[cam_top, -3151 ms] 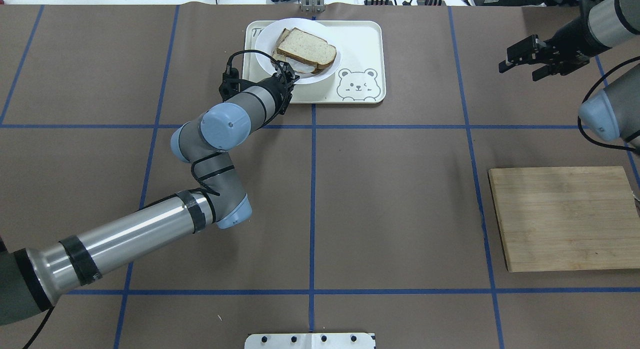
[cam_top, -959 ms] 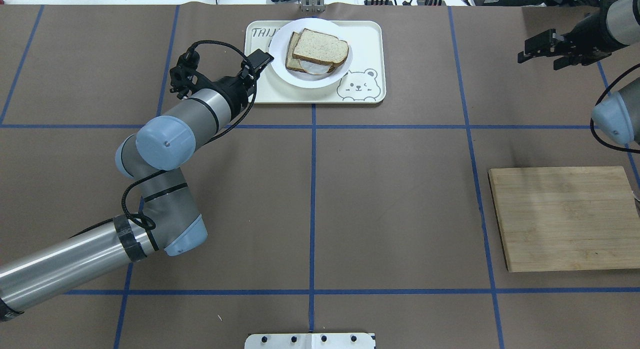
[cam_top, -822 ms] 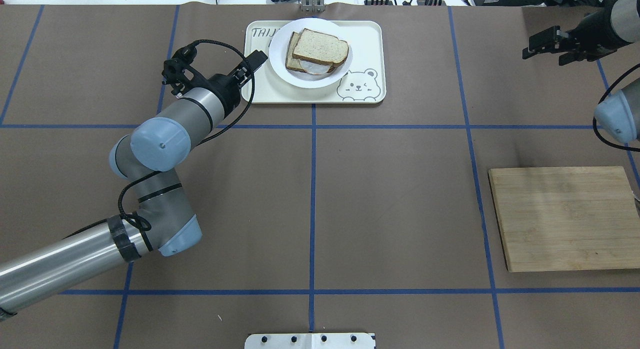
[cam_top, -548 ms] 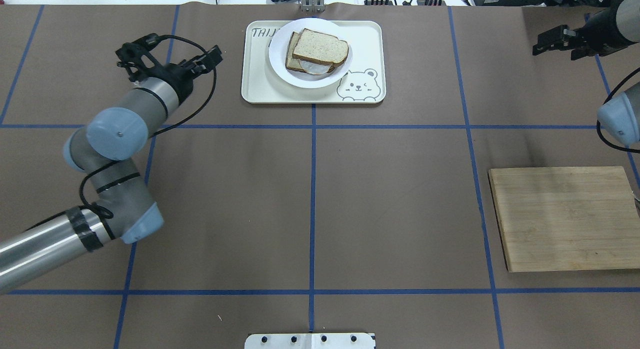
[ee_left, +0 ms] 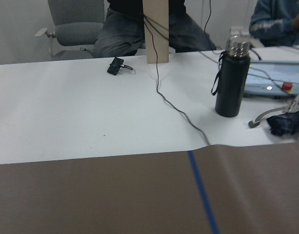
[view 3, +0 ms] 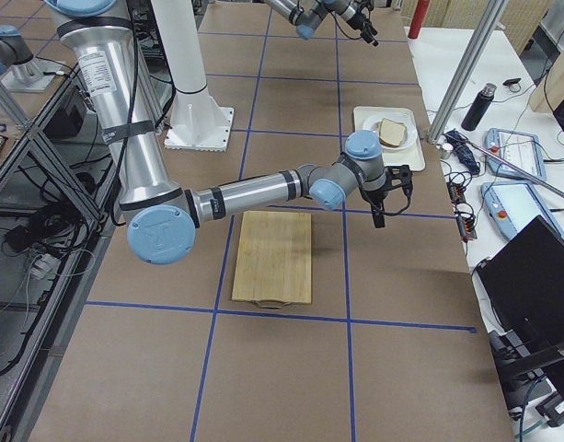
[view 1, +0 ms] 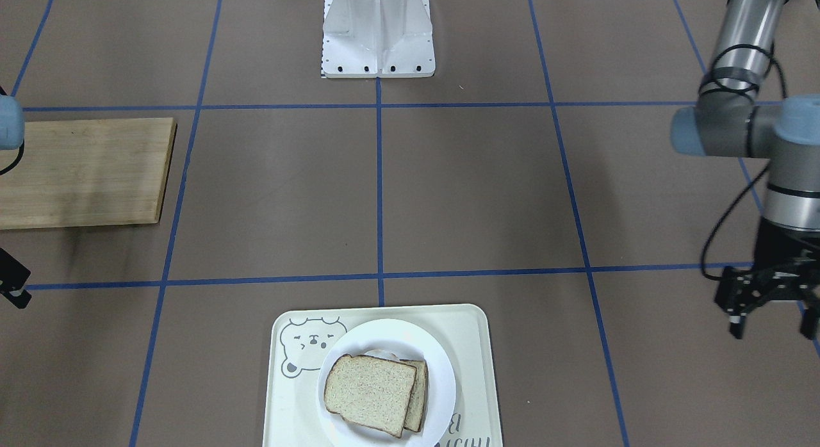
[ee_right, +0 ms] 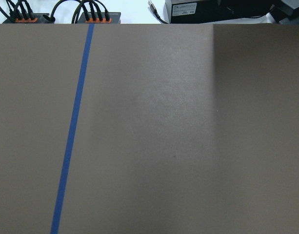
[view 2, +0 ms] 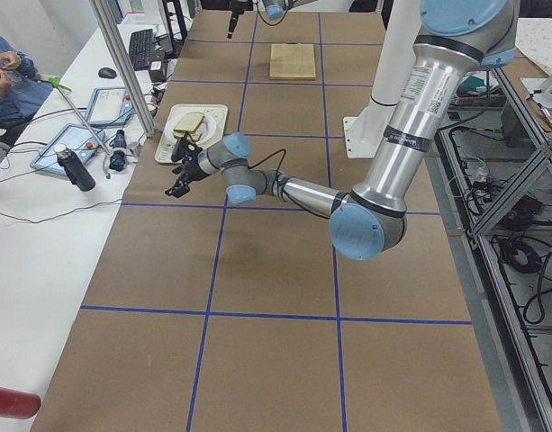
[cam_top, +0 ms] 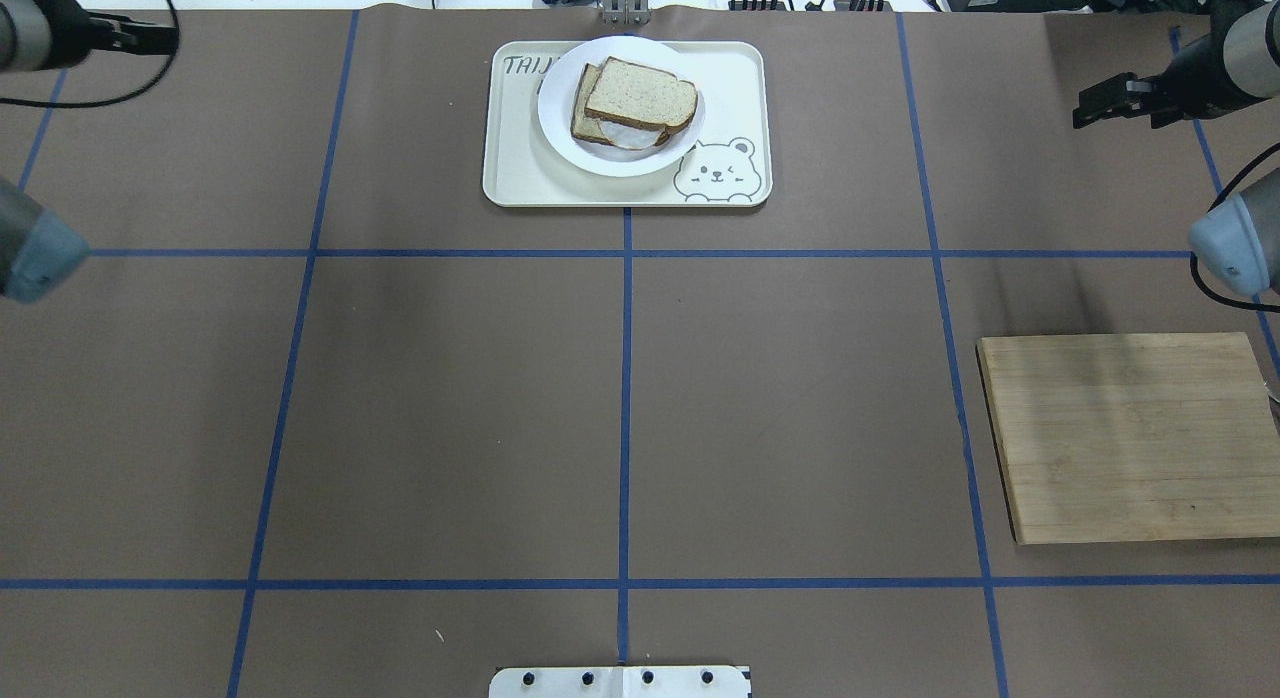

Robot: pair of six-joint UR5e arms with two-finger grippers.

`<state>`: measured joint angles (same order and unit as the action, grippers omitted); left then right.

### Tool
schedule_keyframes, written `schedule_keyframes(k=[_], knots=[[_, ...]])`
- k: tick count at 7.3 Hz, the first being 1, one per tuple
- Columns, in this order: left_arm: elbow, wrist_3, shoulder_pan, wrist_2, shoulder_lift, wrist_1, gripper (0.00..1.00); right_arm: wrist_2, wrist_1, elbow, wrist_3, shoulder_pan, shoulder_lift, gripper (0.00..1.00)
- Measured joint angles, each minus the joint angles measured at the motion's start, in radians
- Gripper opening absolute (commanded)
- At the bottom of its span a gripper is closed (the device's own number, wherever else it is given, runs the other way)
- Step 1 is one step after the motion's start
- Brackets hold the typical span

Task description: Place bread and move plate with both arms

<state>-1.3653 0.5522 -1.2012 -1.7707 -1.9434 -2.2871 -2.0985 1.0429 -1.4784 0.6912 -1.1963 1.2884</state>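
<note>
The square slice of pale, speckled bread [cam_top: 640, 88] with a dark brown crust is lying on top of a second slice [cam_top: 583, 106] of the same kind. Something white is peeking out between them on the side nearer the robot. Both slices are sitting on the round, glossy white plate [cam_top: 620, 161]. The plate is resting at about the middle of the cream rectangular tray [cam_top: 735, 98] with a bear drawing, and its far rim is reaching the tray's far edge. The tray is lying at the far middle of the brown paper worktop [cam_top: 780, 398], which is crossed by blue tape lines. The black two-finger left gripper [view 1: 772, 328] is hanging over bare paper well apart from the tray, out toward the robot's left. Its fingers are slanting down and outward and standing clearly apart. The black two-finger right gripper [cam_top: 1105, 100] is hovering near the far right corner, also well apart from the tray. Its fingers are looking apart too, though they are showing small and partly side-on. A pale rectangular wooden cutting board [cam_top: 1130, 438] is lying flat on the robot's right side, nearer the robot than the tray. A white metal mounting base [view 1: 378, 31] is standing at the worktop's near middle edge. The left wrist camera is looking past the worktop's edge at a white table, where a dark cylindrical flask [ee_left: 232, 80] is standing upright.
</note>
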Motion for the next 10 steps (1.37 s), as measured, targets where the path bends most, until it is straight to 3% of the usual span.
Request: schedule_keyframes(k=[2, 3, 5, 7, 10], knots=[[0.001, -0.317, -0.159, -0.239, -0.026, 0.369, 0.99, -0.058, 0.060, 0.019, -0.031, -0.062, 0.002, 1.00], [0.000, -0.400, -0.189, -0.339, -0.014, 0.496, 0.99, -0.107, 0.143, 0.014, -0.094, -0.110, 0.001, 1.00], [-0.016, -0.433, -0.207, -0.553, 0.054, 0.580, 0.99, -0.146, 0.407, -0.029, -0.328, -0.159, -0.020, 1.00], [-0.039, -0.429, -0.209, -0.618, 0.097, 0.611, 0.99, -0.160, 0.598, -0.071, -0.481, -0.156, -0.029, 1.00], [-0.083, -0.429, -0.211, -0.626, 0.139, 0.621, 0.99, -0.222, 0.648, -0.090, -0.522, -0.155, -0.007, 1.00]])
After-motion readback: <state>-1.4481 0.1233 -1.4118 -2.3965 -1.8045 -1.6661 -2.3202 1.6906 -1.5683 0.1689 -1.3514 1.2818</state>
